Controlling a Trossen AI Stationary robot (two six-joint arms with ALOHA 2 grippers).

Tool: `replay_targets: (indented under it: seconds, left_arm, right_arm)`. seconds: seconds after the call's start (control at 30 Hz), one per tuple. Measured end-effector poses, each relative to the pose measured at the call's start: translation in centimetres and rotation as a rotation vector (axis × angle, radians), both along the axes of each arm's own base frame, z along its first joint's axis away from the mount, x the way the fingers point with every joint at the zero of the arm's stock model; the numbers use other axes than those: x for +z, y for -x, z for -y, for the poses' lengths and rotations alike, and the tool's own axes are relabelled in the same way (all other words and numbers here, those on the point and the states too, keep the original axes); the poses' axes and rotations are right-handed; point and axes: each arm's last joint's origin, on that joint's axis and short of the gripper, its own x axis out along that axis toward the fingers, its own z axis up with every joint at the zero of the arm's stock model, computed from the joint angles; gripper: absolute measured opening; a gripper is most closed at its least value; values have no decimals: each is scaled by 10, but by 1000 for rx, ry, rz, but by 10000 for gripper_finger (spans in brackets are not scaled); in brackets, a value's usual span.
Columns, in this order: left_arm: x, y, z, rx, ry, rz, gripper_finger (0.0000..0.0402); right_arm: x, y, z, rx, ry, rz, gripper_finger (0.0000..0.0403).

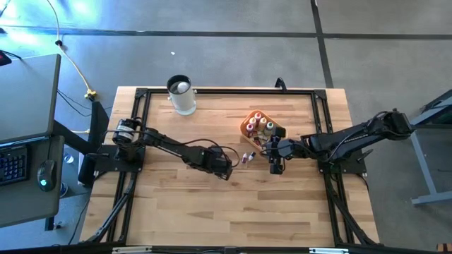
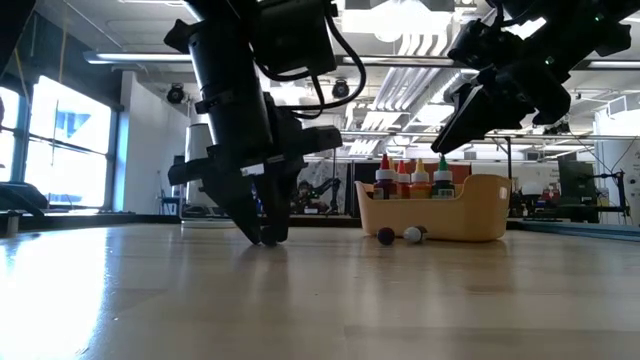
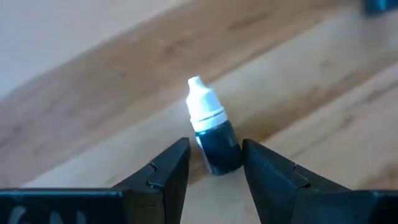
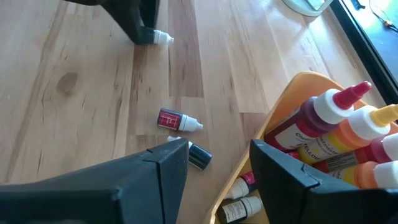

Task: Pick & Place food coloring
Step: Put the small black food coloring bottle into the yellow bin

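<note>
— So, where is the left pincer [image 3: 214, 171]?

— Down at the worktop [image 1: 212, 204], near the middle. Its fingers stand apart on either side of a small dark bottle with a white cap [image 3: 211, 134] that lies on the wood; whether they press on it I cannot tell. In the low view the fingertips reach the board, pointing nearly straight down. The arm stretches in low from its base on the left edge.

— And the right pincer [image 4: 217, 168]?

— Raised above the worktop, just beside the orange tray [image 1: 248, 127], tilted downward with its fingers apart and nothing between them. Its arm runs in from the right edge, elbow bent, wrist sloping down toward the middle.

— Where is the rest of the food coloring?

— Several bottles [image 4: 348, 134] stand upright in the tray, red and white caps up. A red bottle with a white cap [image 4: 177, 120] lies on the wood between the two pincers, another small dark-bodied one [image 4: 196, 154] just beside it. Two more lie against the tray's wall.

— Anything further out?

— A white canister [image 1: 182, 94] stands near the worktop's far edge, well apart from both arms.
</note>
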Motion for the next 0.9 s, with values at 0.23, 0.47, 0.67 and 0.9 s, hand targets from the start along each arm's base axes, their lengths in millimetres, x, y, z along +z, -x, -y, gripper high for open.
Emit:
replay_targets:
  seconds: [0.23,0.47,0.67,0.9]
  left_arm:
    - [-1,1,-1,14,-28,-1,122]
    - [-1,0,-2,20,-44,6,76]
    - [0,-1,-2,3,-70,16,79]
    - [9,-23,-3,-152,-158,216,80]
  right_arm:
    - [0,0,0,0,0,0,165]
    - [0,0,-1,39,-34,-1,165]
    - [12,7,-3,82,-82,42,165]
    - [39,32,-7,117,-122,140,160]
